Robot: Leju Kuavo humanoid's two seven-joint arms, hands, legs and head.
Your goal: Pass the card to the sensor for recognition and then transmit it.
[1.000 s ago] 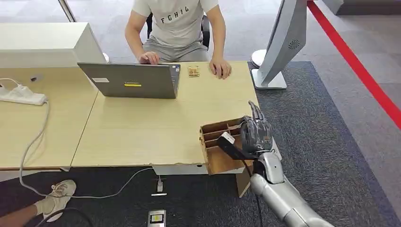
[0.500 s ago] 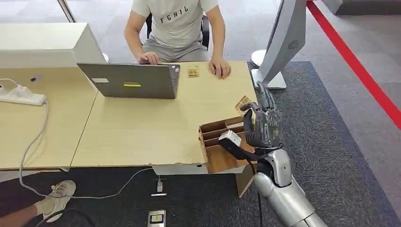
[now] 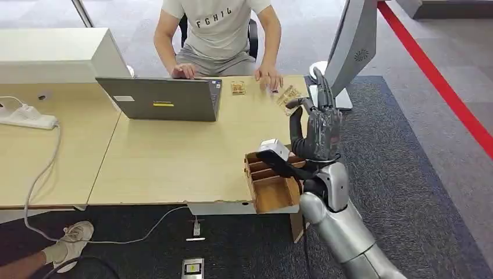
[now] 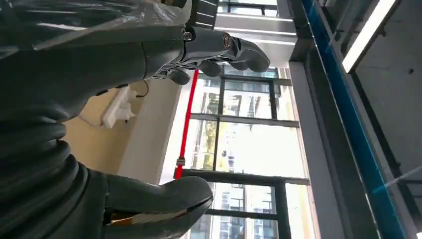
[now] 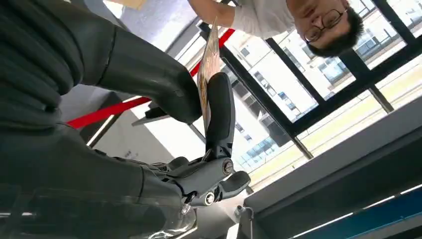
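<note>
My right hand is raised above the table's right side, over the far right corner. It pinches a small tan patterned card between thumb and a finger, close to the seated person's hand. In the right wrist view the card stands edge-on between the thumb and one dark finger, with the other fingers extended. A small tan block lies on the table beside the laptop, left of the card. My left hand holds nothing, its fingers apart from the thumb.
A wooden box with compartments sits at the table's front right corner, under my right forearm. A grey laptop stands in front of the seated person. A monitor on a white stand is at the right, a power strip at the left.
My right hand has lifted the card from beside the wooden box and carried it up and away, toward the person's hand at the far edge.
</note>
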